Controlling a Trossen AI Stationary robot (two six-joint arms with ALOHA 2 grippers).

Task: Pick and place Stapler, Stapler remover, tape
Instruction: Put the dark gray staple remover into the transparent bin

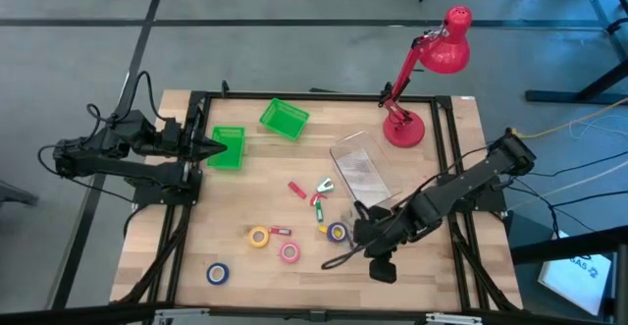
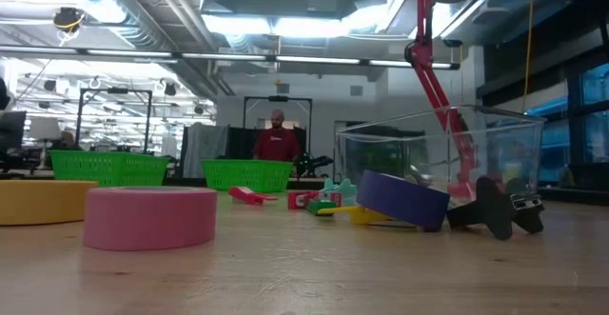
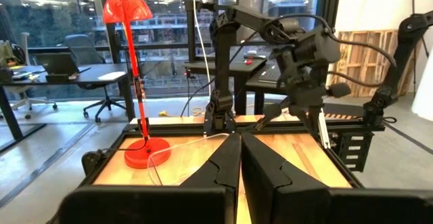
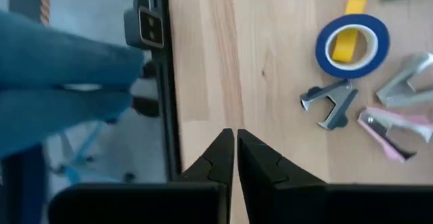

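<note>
In the high view the tape rolls lie on the near half of the table: yellow (image 1: 259,236), pink (image 1: 289,252), blue (image 1: 218,273), and a darker blue one (image 1: 338,232) lying around a yellow piece. In the right wrist view that roll (image 4: 352,46) sits by a dark staple remover (image 4: 331,105), a grey one (image 4: 406,78) and a pink one (image 4: 389,132). Small red (image 1: 296,189) and green (image 1: 323,185) stapler pieces lie at mid-table. My right gripper (image 1: 359,233) (image 4: 235,143) is shut beside the dark blue roll. My left gripper (image 1: 222,148) (image 3: 239,139) is shut above a green bin (image 1: 228,148).
A second green bin (image 1: 284,119) stands toward the far edge. A clear plastic box (image 1: 361,173) sits right of centre, and a red desk lamp (image 1: 403,129) stands at the far right. A person's blue trouser leg (image 4: 67,68) shows beyond the table rail.
</note>
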